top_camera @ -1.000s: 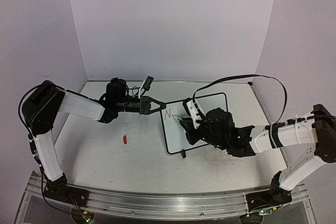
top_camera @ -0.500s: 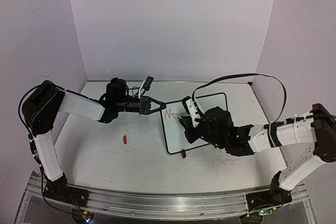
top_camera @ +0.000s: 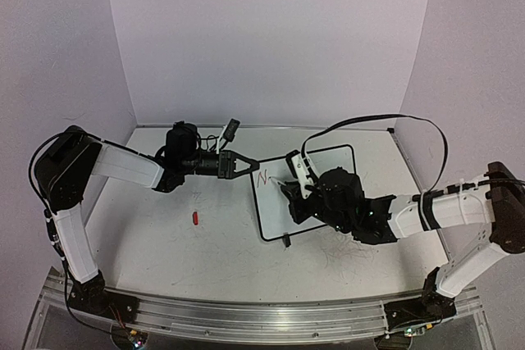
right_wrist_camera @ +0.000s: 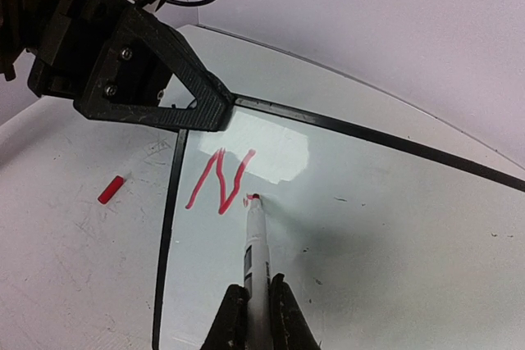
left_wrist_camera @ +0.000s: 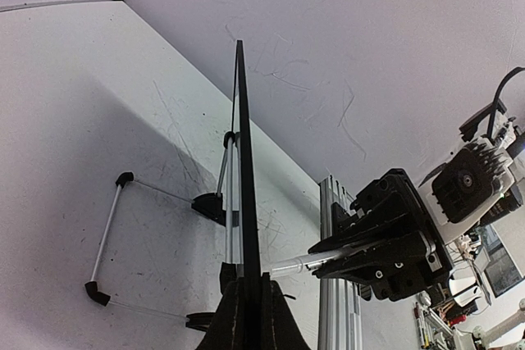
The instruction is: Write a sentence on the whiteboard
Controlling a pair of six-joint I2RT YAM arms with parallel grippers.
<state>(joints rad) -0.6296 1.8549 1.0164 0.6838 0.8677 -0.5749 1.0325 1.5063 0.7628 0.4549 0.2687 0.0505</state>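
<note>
The whiteboard lies on the table with a black frame; a red "N" is at its far-left corner. My left gripper is shut on the board's left edge, seen edge-on in the left wrist view between the jaws. My right gripper is shut on a white marker. Its red tip touches the board just right of the "N", beside a small red mark. The marker also shows in the left wrist view.
A red marker cap lies on the table left of the board, and also shows in the right wrist view. A black foot sticks out at the board's near edge. A black cable arcs over the right arm. Walls close the back and sides.
My right gripper has shifted slightly left with the marker, bringing the tip closer beside the "N". The left arm and the board have not moved.
</note>
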